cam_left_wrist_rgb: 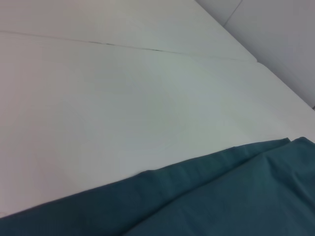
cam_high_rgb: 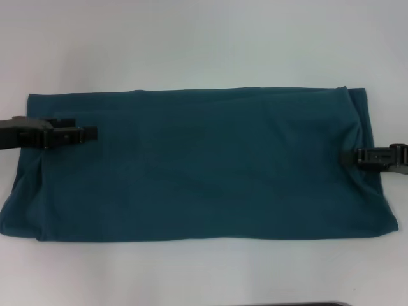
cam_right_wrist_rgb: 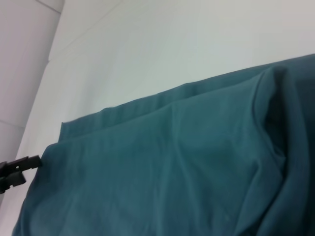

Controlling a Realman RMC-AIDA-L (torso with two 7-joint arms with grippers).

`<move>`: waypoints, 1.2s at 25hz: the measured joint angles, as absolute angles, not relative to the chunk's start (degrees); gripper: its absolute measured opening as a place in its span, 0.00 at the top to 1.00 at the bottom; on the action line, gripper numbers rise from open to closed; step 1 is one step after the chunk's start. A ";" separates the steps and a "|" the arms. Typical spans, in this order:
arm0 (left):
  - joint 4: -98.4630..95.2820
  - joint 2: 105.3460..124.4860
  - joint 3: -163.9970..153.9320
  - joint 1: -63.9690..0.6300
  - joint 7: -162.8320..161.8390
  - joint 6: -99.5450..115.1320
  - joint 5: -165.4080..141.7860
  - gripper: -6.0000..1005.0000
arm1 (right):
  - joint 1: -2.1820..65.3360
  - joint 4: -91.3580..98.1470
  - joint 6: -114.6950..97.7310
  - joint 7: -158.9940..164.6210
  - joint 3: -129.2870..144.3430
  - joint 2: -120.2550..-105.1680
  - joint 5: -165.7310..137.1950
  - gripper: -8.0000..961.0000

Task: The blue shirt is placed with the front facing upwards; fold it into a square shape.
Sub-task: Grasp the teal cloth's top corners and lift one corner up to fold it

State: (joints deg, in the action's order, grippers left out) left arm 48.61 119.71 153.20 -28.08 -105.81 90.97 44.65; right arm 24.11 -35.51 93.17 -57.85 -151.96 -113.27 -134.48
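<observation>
I see shirt point(cam_high_rgb: 204, 166) flat on worktop point(cam_high_rgb: 204, 38), long axis 9-to-3. Left tool point(cam_high_rgb: 86, 133) over 9 end, right tool point(cam_high_rgb: 360, 156) at 3 end; grip on left: none; grip on right: cannot tell.

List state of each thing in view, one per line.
blue shirt: folded into a wide rectangle, flat on the table, plain side up, no lettering showing.
left gripper: over the shirt's left end.
right gripper: at the shirt's right edge.
white table: carries the shirt.
</observation>
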 joint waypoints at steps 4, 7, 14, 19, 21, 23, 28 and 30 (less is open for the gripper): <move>48.60 119.85 153.20 -27.97 -105.81 90.97 44.65 0.28 | 23.28 -35.71 92.30 -57.53 -153.12 -112.70 -134.38 0.17; 48.60 119.87 153.20 -27.84 -105.81 90.96 44.65 0.28 | 22.90 -35.71 91.41 -57.37 -153.47 -112.42 -134.45 0.17; 48.60 119.87 153.19 -27.77 -105.81 90.96 44.65 0.28 | 23.28 -35.15 90.06 -57.50 -152.74 -112.82 -134.50 0.17; 48.60 119.87 153.19 -27.90 -105.81 90.96 44.65 0.28 | 24.19 -35.13 89.99 -57.65 -151.69 -113.48 -134.54 0.17; 48.60 119.87 153.19 -27.92 -105.79 90.96 44.65 0.28 | 24.58 -35.08 89.95 -57.42 -150.79 -113.69 -134.54 0.17; 48.60 119.85 153.19 -27.93 -105.78 90.96 44.65 0.28 | 24.91 -35.06 90.05 -57.27 -150.42 -113.86 -134.55 0.17; 48.60 119.81 153.20 -27.99 -105.62 90.96 44.65 0.28 | 25.96 -35.06 90.41 -57.26 -149.68 -114.27 -134.52 0.17; 48.60 119.80 153.20 -28.07 -105.58 90.96 44.65 0.28 | 26.39 -35.06 90.85 -57.46 -149.56 -114.46 -134.43 0.17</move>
